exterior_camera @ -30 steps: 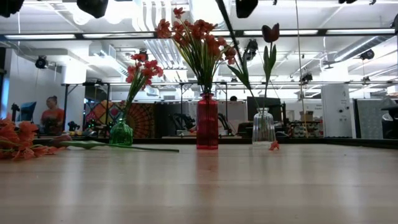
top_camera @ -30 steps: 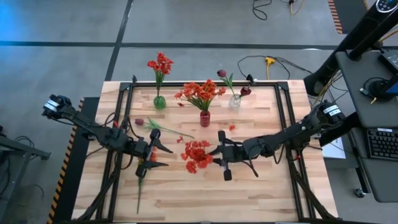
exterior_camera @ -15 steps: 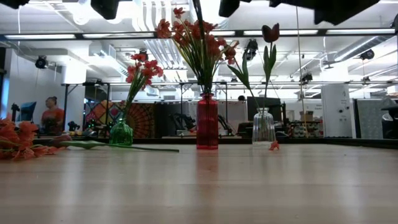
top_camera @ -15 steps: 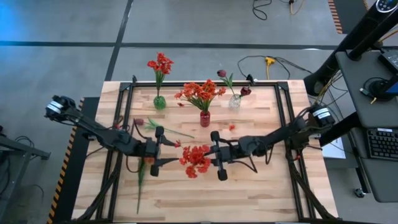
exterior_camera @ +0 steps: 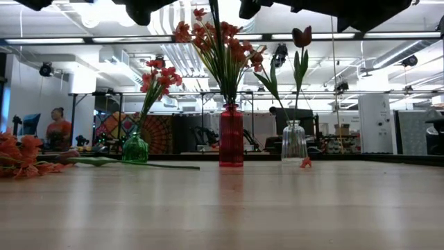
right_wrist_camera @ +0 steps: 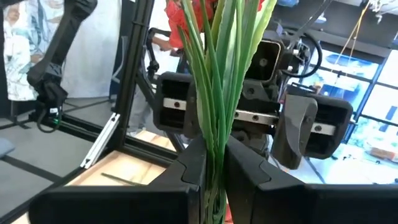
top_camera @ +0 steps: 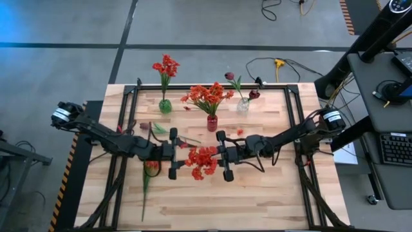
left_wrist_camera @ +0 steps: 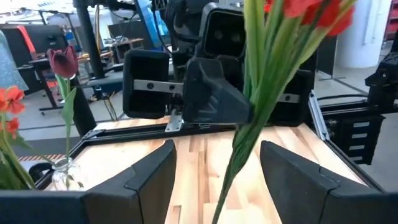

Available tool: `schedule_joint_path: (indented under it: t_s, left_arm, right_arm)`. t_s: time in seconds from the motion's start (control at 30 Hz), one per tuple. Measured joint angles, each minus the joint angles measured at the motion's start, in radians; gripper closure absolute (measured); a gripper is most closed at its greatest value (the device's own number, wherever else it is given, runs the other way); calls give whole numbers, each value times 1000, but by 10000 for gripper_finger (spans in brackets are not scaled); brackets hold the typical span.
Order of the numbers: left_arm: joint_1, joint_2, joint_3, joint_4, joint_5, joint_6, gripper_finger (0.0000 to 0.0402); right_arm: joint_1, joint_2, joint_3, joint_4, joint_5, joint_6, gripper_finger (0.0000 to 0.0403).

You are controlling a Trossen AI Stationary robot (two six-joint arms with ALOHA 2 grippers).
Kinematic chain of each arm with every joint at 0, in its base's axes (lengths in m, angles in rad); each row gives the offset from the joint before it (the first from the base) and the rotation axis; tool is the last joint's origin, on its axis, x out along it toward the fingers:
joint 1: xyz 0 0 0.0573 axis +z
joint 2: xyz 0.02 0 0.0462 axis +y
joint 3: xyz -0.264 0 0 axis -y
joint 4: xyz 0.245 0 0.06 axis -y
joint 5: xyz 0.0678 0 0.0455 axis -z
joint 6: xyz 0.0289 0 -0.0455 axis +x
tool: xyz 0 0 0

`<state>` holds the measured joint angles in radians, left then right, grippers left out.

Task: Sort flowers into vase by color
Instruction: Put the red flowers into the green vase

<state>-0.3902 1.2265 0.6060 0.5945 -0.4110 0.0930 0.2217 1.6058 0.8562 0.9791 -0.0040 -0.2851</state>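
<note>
Right hand (top_camera: 223, 156) clamps the orange-red flowers (top_camera: 203, 161) (left hand (top_camera: 172, 153) gapes nearby).

Overhead and bench-level views of the workspace. A light wooden plank bench (top_camera: 257, 200) edged with black metal framing (top_camera: 293, 129) stands on a grey concrete floor (top_camera: 71, 71) crossed by dark taped lines (top_camera: 122, 51). Black cables (top_camera: 302, 64) and a yellow plug (top_camera: 279, 63) lie on the floor beyond the bench. A yellow-and-black hazard strip (top_camera: 69, 164) borders one side of the bench. On the opposite side sits a dark desk (top_camera: 380, 109) carrying a black keyboard (top_camera: 394, 149). The room behind is an open hall with white ceiling ducts (exterior_camera: 173, 48), long strip lights (exterior_camera: 55, 40), a white cabinet (exterior_camera: 377, 125), a patterned hanging cloth (exterior_camera: 149, 132) and a person in an orange top (exterior_camera: 57, 128).
</note>
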Motion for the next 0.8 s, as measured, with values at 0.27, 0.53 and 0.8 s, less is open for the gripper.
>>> schedule_joint_path:
  t_s: [0.27, 0.53, 0.8]
  left_arm:
    - [1, 86, 70, 6, 9, 17, 153]
    - [1, 143, 124, 22, 56, 94, 126]
    - [6, 160, 172, 25, 54, 149, 139]
  right_arm:
    - [-3, 0, 0, -9, 5, -4, 370]
    - [-6, 0, 0, -35, 57, -22, 369]
    - [-12, 0, 0, -64, 59, -21, 369]
